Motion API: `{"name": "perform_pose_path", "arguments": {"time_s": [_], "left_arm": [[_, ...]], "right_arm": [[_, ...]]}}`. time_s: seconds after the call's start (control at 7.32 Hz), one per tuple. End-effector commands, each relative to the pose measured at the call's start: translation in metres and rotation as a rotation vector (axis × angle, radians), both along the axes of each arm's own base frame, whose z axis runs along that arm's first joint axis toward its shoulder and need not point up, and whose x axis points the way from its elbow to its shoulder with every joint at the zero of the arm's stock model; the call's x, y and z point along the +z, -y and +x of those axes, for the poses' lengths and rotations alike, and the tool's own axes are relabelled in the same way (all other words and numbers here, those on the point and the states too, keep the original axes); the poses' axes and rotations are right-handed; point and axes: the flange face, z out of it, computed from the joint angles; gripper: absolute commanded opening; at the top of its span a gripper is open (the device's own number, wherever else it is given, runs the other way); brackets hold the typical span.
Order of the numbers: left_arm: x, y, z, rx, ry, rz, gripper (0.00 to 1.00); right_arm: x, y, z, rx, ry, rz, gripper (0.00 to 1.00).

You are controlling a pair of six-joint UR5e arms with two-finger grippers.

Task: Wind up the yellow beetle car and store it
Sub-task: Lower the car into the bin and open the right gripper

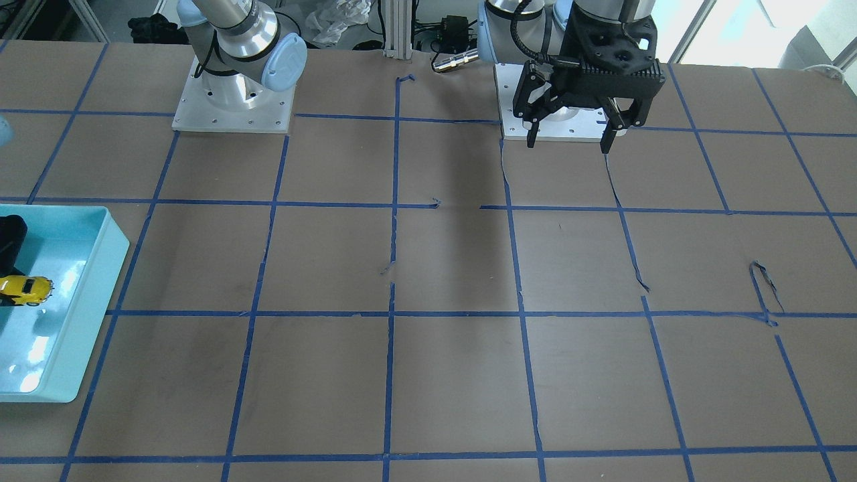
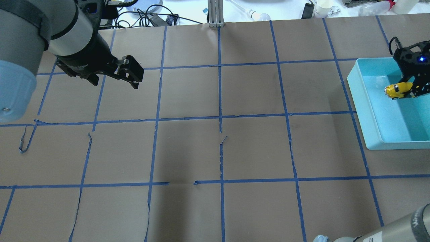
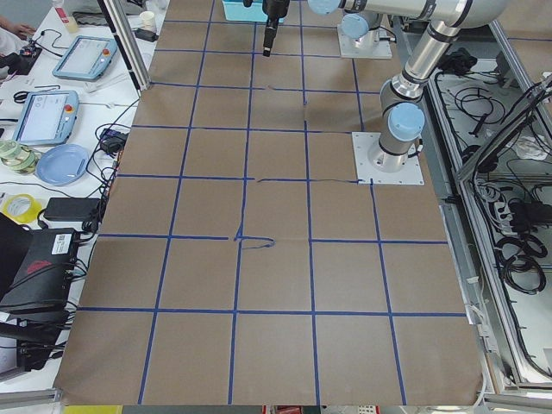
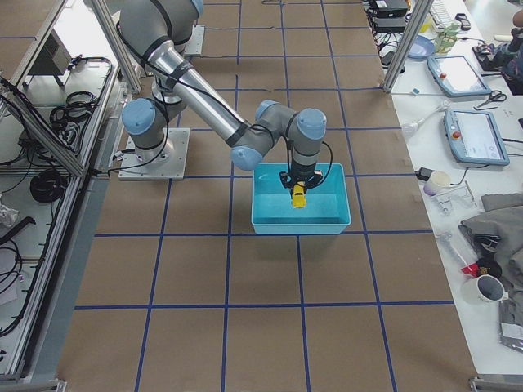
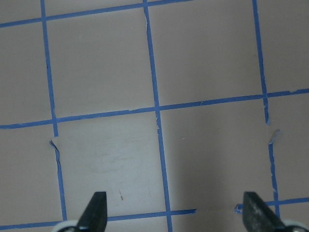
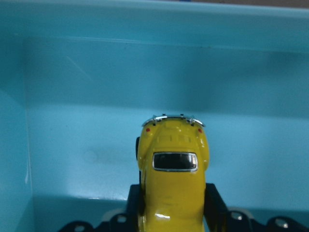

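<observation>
The yellow beetle car [image 6: 174, 179] is clamped between my right gripper's fingers [image 6: 215, 203], tail end pointing away from the wrist camera. My right gripper [image 2: 411, 89] holds the car [image 2: 396, 90] inside the light blue bin [image 2: 356, 87] at the table's right end. Its wheels are clear of the bin floor. The car also shows in the front-facing view [image 1: 27, 289] and in the exterior right view [image 4: 300, 197]. My left gripper [image 1: 572, 137] is open and empty, hanging high above bare table in front of its base; it also shows in the overhead view [image 2: 131, 75] and its wrist view [image 5: 176, 212].
The brown table bears a blue tape grid with torn strips [image 2: 27, 139]. Both arm base plates [image 1: 234, 114] stand at the robot's edge. The bin's walls [image 6: 145, 63] surround the right gripper. Cables and bottles [image 2: 373, 6] lie beyond the far edge.
</observation>
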Motion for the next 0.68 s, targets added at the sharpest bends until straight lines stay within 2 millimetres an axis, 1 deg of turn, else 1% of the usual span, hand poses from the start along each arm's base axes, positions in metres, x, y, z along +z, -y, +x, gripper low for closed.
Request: {"name": "perform_pose_path", "arguments": {"time_s": [0.0,0.27,0.41,0.55], "left_arm": [[0.001,-0.001,0.000,0.000,0.002,0.000,1.00],[0.001,-0.001,0.000,-0.002,0.004,-0.002,1.00],[0.005,-0.003,0.001,-0.003,0.003,-0.009,1.00],[0.005,-0.003,0.001,-0.004,0.004,-0.008,1.00]], "right_arm": [[-0.025,-0.007,-0.001,0.014,0.028,0.003,0.10],[-0.036,-0.007,-0.002,0.013,0.035,0.015,0.28],[-0.036,-0.006,-0.002,0.013,0.033,0.016,0.31],[-0.036,-0.006,-0.002,0.011,0.035,0.017,0.43]]}}
